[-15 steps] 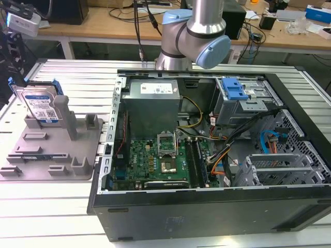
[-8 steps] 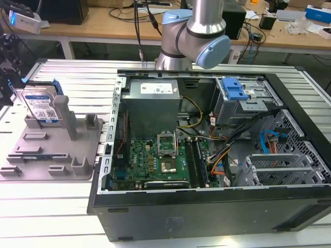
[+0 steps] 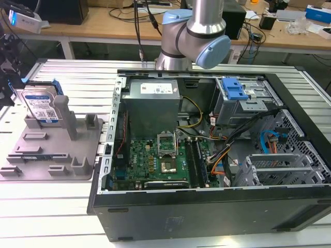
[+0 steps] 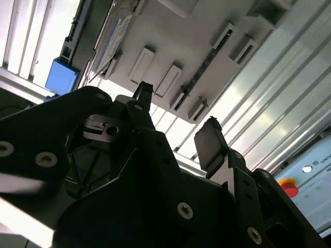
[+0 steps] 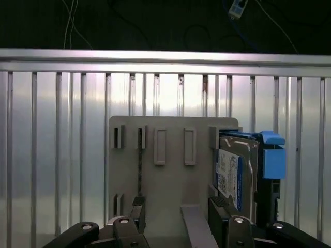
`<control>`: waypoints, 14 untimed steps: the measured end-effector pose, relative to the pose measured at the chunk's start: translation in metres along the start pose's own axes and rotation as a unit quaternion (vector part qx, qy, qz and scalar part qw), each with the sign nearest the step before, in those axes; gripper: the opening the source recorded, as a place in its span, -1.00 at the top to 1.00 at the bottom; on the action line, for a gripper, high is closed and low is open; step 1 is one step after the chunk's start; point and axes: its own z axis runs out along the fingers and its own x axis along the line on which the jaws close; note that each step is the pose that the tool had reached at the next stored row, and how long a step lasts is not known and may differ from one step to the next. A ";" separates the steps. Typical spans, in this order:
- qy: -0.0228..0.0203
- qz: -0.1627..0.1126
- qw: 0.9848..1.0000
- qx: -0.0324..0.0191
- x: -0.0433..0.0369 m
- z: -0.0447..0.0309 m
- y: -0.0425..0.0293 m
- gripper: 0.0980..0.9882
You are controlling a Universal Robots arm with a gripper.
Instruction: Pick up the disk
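One disk (image 3: 40, 106) stands upright in the grey slotted tray (image 3: 49, 155) at the exterior view's left, beside the open computer case (image 3: 207, 219). In the first wrist view the gripper (image 5: 178, 206), spread wide and empty, faces the tray over the ribbed metal table (image 3: 46, 212).

Robot arm (image 3: 199, 20): silver-grey tubular links, pale blue rounded joint caps (image 3: 213, 50). Mounted gripper (image 4: 176, 113): matt black angular linkage plates, silver round-head screws (image 4: 185, 209) at pivots, two black fingers (image 4: 209, 142) ending in flat rectangular pads.

Arm (image 3: 199, 31) cut off at exterior view's edge, disk (image 3: 33, 101) partly hidden behind tray post (image 3: 63, 111) (label (image 3: 43, 111) unreadable)
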 end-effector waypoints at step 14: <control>0.000 0.000 1.000 0.000 -0.0764 0.0044 0.0272 -0.14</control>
